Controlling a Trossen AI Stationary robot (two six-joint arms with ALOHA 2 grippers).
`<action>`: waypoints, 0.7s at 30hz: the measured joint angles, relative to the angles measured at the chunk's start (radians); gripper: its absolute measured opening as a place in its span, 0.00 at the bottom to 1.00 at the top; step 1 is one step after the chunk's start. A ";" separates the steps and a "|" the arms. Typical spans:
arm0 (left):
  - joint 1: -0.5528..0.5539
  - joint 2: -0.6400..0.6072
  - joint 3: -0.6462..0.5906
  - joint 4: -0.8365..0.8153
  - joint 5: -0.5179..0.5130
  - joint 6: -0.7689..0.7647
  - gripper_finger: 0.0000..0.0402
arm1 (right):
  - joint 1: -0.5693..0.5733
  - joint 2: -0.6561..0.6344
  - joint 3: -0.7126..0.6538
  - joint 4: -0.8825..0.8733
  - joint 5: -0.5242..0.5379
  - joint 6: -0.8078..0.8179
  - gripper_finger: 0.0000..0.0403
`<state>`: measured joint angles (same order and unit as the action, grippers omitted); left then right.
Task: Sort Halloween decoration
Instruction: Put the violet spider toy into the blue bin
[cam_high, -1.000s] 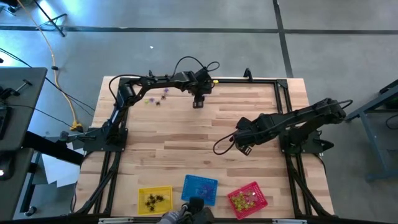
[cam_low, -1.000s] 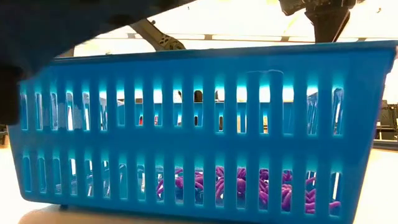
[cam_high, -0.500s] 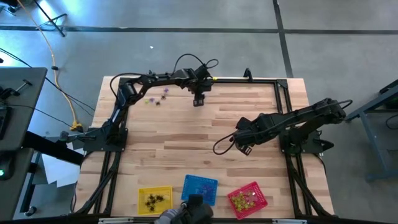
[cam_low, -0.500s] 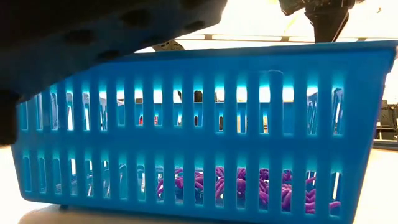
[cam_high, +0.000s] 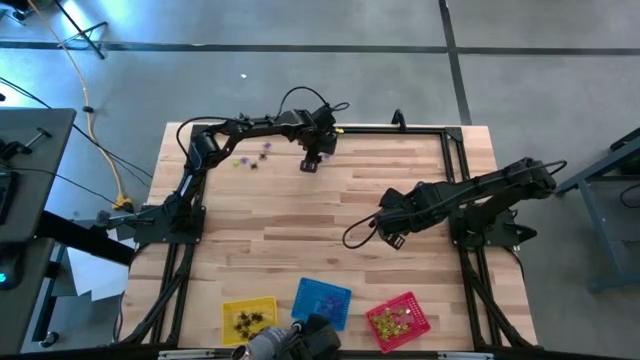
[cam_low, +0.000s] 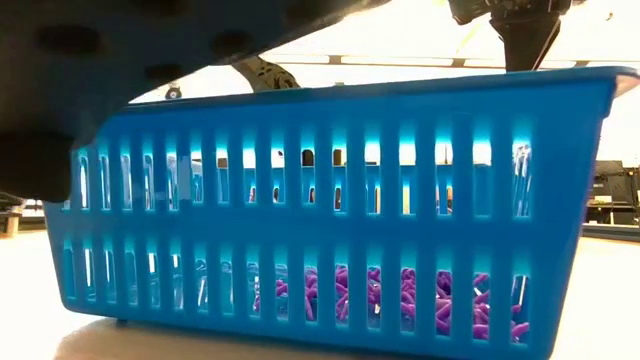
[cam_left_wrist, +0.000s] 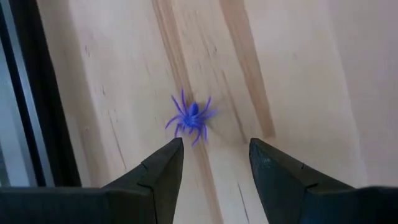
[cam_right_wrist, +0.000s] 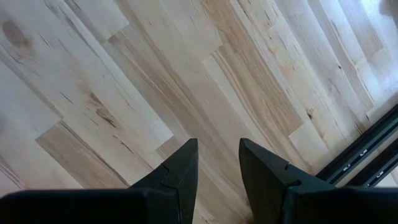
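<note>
Even bright light from above, pale glare on the floor (cam_high: 300, 70) in upper left, low view backlit, blue basket (cam_low: 330, 210) glowing, blurred dark shape in its upper left, soft shadow beside purple spider (cam_left_wrist: 189, 117)

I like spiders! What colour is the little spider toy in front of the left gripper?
Purple. The tiny spiky spider trinket shows best in the left wrist view.

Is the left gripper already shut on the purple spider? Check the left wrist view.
No. The left gripper stands open, and the purple spider lies on the table just ahead of its fingertips.
</note>
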<state>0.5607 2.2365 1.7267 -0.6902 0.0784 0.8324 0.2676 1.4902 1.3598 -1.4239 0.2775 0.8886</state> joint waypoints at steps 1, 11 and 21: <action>-0.001 0.000 0.000 -0.002 -0.007 0.001 0.43 | 0.000 0.000 0.000 0.000 0.000 0.000 0.28; -0.004 0.000 0.000 -0.003 -0.020 0.071 0.43 | -0.020 0.000 0.000 0.001 0.000 -0.006 0.28; -0.034 0.000 -0.001 -0.024 -0.155 0.095 0.27 | -0.026 0.000 0.000 0.012 0.000 -0.025 0.28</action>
<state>0.5264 2.2362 1.7260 -0.7139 -0.0764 0.9279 0.2413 1.4902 1.3598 -1.4122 0.2777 0.8635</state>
